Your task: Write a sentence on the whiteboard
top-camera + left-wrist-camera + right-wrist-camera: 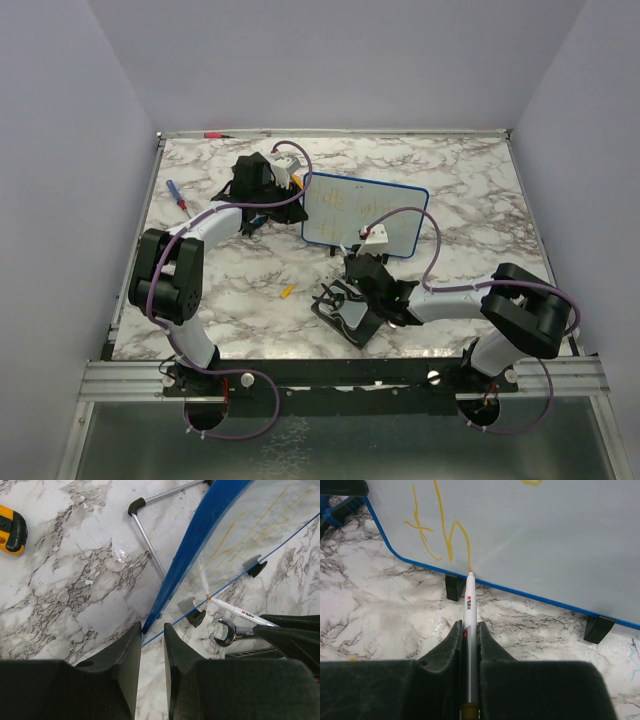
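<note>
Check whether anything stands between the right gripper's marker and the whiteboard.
Nothing visible does. The right gripper is shut on the marker, and the marker's tip rests on the whiteboard just above its lower blue rim, at the end of an orange stroke of the sentence.

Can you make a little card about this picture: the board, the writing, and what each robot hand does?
board: small white board with blue rim, standing tilted on marble table
writing: thin orange letters, two short lines
right gripper: shut on white marker pen, tip touching the board
left gripper: pinching the board's blue corner
</note>
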`<state>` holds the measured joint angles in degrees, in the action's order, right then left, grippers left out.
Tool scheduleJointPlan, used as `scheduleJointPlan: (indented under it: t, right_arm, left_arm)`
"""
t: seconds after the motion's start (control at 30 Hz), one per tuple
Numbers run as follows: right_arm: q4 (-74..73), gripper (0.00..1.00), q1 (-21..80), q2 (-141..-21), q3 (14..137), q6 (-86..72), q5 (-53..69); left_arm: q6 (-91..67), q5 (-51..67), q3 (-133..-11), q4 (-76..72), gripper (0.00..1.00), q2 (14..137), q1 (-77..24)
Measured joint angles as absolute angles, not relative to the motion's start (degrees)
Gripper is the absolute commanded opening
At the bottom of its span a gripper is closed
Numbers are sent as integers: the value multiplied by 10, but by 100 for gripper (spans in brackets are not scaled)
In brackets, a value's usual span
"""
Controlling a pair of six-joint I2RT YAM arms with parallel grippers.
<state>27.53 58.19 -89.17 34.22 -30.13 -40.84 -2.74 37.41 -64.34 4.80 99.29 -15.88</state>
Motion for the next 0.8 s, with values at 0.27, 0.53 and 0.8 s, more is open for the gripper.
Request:
scheduleJointPlan:
  t: [0.27,0.53,0.8]
  right_arm:
    - [272,0,582,-891,341,-300,-406]
    - [272,0,582,-832,324,-278,-407]
    - [284,0,582,-813,324,-254,-409]
  left_arm:
    - [-28,374,-643,48,25,993,-159]
    - [-28,374,-643,48,25,993,-159]
    - [-28,374,-643,48,25,993,-159]
